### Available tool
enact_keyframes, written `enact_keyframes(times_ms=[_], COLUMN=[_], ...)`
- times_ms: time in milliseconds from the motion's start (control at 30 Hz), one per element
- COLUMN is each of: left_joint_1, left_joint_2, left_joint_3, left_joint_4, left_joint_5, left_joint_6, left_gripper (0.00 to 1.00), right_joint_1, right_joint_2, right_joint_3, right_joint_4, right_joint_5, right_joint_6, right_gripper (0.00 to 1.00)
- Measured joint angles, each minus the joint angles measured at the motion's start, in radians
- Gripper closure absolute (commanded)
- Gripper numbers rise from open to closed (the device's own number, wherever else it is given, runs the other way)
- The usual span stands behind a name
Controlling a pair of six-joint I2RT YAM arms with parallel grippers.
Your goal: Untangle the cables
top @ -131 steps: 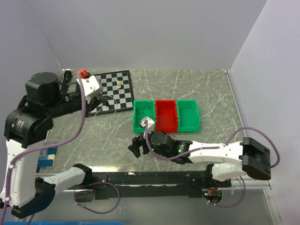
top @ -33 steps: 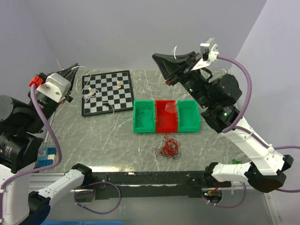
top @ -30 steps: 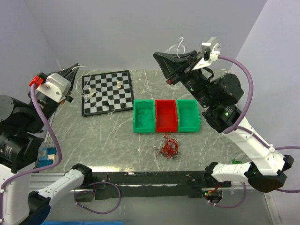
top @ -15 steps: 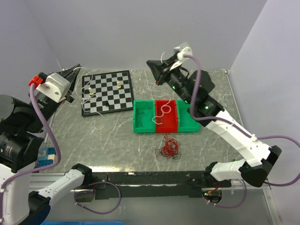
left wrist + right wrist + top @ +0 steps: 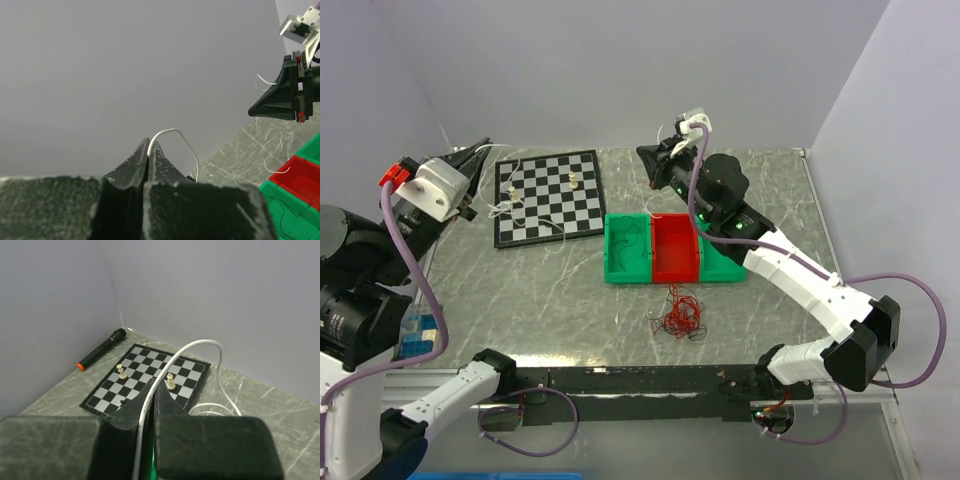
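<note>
The cables (image 5: 678, 316), a small red and dark tangle, lie on the table just in front of the bins, with neither gripper near them. My left gripper (image 5: 484, 147) is raised at the far left, above the chessboard's left edge. It is shut on a thin white wire (image 5: 172, 133) that droops over the board (image 5: 506, 204). My right gripper (image 5: 644, 156) is up at the back centre, behind the bins. It too is shut on a white wire (image 5: 200, 343), which runs between the pads and loops down toward the table.
A chessboard (image 5: 548, 195) with a few pawns (image 5: 170, 381) lies back left. A black microphone (image 5: 100, 355) rests by the wall. A row of green, red (image 5: 674, 248) and green bins sits mid-table. Blue blocks (image 5: 418, 335) lie at the left edge.
My right arm has swung up toward the back centre, carrying its white wire; the loop that hung over the red bin is gone. The left arm has moved up.
</note>
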Motion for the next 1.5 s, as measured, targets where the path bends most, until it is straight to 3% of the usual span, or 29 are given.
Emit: enact_keyframes(times_ms=[400, 1200, 1500], left_joint_1=[0.000, 0.000, 0.000], left_joint_2=[-0.004, -0.002, 0.001], left_joint_3=[-0.018, -0.018, -0.018], left_joint_4=[-0.003, -0.021, -0.020], left_joint_5=[0.003, 0.007, 0.021], left_joint_6=[0.010, 0.008, -0.002], left_gripper=[0.99, 0.99, 0.99], right_joint_1=[-0.042, -0.109, -0.109], right_joint_2=[0.015, 0.094, 0.134], right_joint_3=[-0.151, -0.268, -0.370], right_joint_4=[0.023, 0.038, -0.086], right_joint_5=[0.037, 0.050, 0.093], right_joint_6=[0.048, 0.172, 0.309], right_gripper=[1.00, 1.00, 1.00])
